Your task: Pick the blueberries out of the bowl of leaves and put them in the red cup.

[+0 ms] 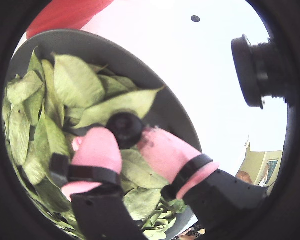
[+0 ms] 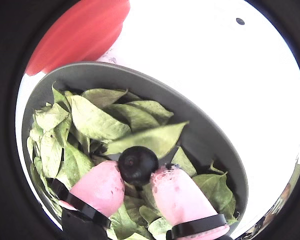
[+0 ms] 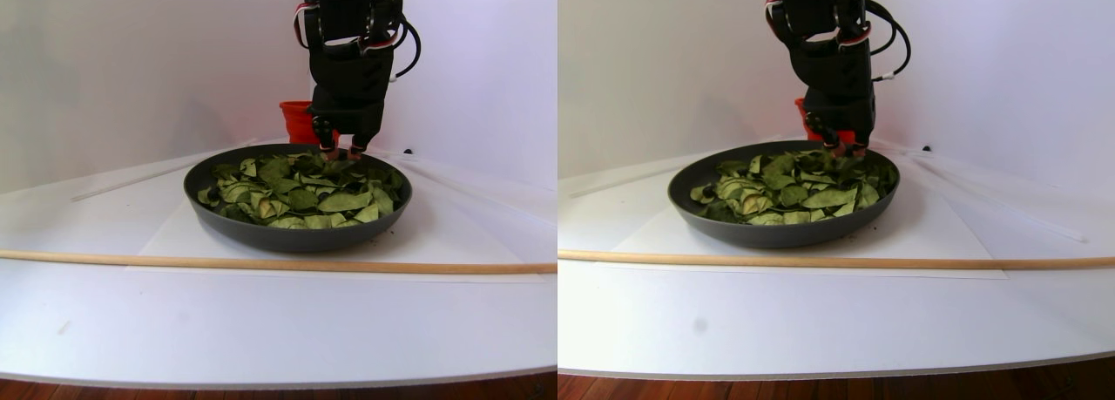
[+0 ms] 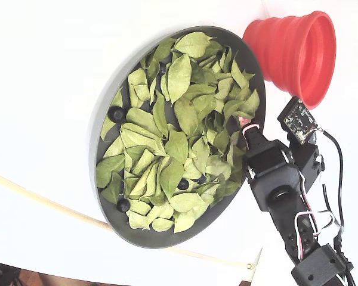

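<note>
In both wrist views my gripper is shut on one dark blueberry, pinched between the pink fingertips just above the leaves. The grey bowl is full of light green leaves. At least four more blueberries lie among them in the fixed view. There the gripper sits at the bowl's right edge, on the side nearest the red cup, which stands just beyond the rim.
A thin wooden stick lies across the white table in front of the bowl. A second black camera lens juts out beside the gripper. A white wall stands behind the cup.
</note>
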Available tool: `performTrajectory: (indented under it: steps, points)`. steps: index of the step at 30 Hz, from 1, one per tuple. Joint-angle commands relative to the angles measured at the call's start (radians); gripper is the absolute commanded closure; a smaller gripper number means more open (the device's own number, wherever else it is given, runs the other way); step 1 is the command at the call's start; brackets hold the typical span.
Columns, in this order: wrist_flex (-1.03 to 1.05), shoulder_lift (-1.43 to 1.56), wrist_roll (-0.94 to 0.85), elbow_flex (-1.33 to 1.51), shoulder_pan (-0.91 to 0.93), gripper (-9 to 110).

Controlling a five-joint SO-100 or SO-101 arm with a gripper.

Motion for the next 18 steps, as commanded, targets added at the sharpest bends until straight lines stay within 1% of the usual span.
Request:
performTrajectory:
  steps: [1,18]
  points:
    - [0.005,0.149,-0.014,0.003,0.032,92]
    - [0.069,0.288,-0.049,0.087,0.018,92]
